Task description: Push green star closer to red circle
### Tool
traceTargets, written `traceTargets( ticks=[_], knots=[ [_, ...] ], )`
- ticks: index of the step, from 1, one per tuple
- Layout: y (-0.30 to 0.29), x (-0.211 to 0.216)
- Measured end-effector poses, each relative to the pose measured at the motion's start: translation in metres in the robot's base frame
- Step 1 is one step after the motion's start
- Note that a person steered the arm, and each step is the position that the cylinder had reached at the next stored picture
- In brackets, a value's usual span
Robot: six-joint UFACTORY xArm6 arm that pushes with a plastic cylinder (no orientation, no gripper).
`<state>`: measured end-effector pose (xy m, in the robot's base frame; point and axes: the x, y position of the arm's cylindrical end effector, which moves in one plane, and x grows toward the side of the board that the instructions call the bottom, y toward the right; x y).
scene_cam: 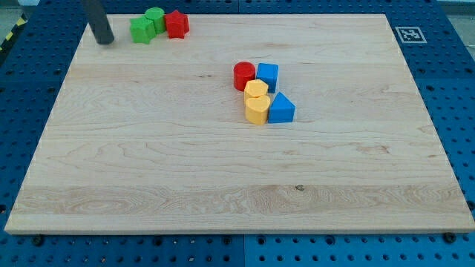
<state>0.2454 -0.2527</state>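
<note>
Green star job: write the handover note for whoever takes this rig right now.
My tip rests on the wooden board near the view's top left, just left of the green star-shaped block, apart from it.
The star sits in a cluster with a green round block and a red block.
The red circle block is mid-board, beside blue and yellow blocks.
Done: nothing visible. Left: push the star toward the circle.

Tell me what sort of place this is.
Probably a robotics lab bench. A wooden board lies on a blue perforated table, with a printed marker tag at its corner, and my tip sits left of the green star.
</note>
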Motion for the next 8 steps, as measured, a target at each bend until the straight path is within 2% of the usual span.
traceTargets(
  ticks=[1, 2, 3, 4, 5, 6, 7, 8],
  knots=[
    [0.007, -0.035],
    [0.046, -0.033],
    [0.111, -0.004],
    [0.14, 0.012],
    [0.11, -0.006],
    [0.057, -0.017],
    [0.036, -0.007],
    [0.075, 0.017]
  ],
)
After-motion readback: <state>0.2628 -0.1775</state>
